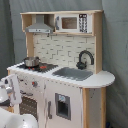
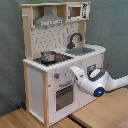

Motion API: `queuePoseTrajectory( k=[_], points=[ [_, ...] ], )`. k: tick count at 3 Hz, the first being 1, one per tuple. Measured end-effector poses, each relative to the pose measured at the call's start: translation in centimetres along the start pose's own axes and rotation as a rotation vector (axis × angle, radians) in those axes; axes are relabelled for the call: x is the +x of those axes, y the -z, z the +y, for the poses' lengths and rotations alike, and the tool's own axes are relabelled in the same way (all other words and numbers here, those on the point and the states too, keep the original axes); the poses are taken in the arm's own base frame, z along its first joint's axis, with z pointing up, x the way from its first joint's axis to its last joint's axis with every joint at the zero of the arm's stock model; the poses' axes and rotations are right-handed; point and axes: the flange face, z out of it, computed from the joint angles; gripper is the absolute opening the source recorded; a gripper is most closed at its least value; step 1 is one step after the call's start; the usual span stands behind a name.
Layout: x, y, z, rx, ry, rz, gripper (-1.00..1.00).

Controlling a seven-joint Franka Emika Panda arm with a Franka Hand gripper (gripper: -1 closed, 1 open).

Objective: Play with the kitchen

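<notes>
The tall pale-wood and white-panelled toy kitchen [image 2: 60, 60] stands centre frame in both exterior views. In the second exterior view the white arm's gripper [image 2: 71, 70] reaches in from four o'clock to the front panel beside the windowed oven door [image 2: 63, 95], apparently to work it; its finger state cannot be told.

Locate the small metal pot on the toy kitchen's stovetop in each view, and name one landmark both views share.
First exterior view: the pot sits on the stovetop at the picture's left, under the grey hood.
Second exterior view: the pot is left of centre, on the stovetop.
Shared landmark: the black faucet by the sink.
</notes>
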Motion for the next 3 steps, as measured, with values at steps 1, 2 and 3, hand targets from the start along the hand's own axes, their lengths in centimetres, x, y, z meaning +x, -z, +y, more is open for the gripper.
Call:
queuePoseTrajectory(
  k=[1, 2, 3],
  points=[
    [1.0, 1.2, 1.5, -0.017, 0.065, 0.027, 1.00],
    [1.9, 2.8, 2.8, -0.036, 0.153, 0.057, 1.00],
    [2.4, 3.9, 3.4, -0.058, 0.272, 0.082, 1.00]
  ],
)
